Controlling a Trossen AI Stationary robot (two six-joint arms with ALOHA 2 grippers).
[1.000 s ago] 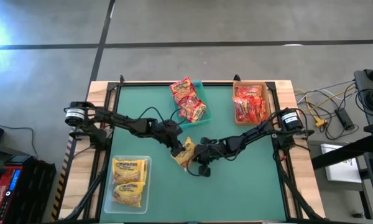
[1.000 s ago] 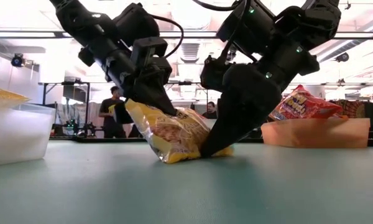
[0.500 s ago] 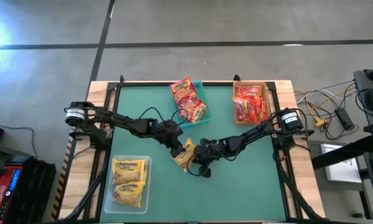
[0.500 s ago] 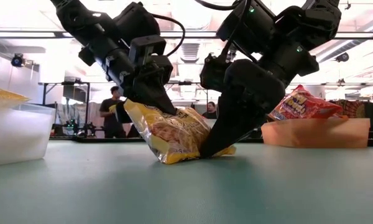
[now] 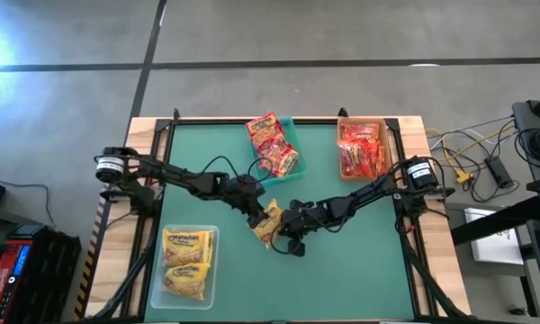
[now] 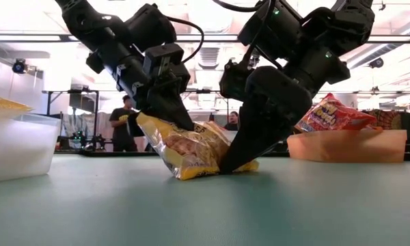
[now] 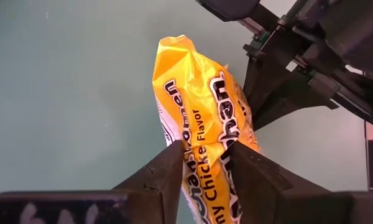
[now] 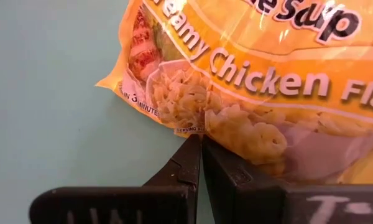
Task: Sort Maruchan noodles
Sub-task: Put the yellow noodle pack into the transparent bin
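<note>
High view: yellow packet mid-worktop, between both claws.
Low view: packet tilted, lower edge on the worktop.
Left wrist view: left claw grips the packet's upper part.
Right wrist view: right claw closed, pinching the packet's lower edge.

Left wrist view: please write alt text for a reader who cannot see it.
A yellow noodle packet stands between the left gripper fingers, above the green table. The right arm is close behind it.
</note>
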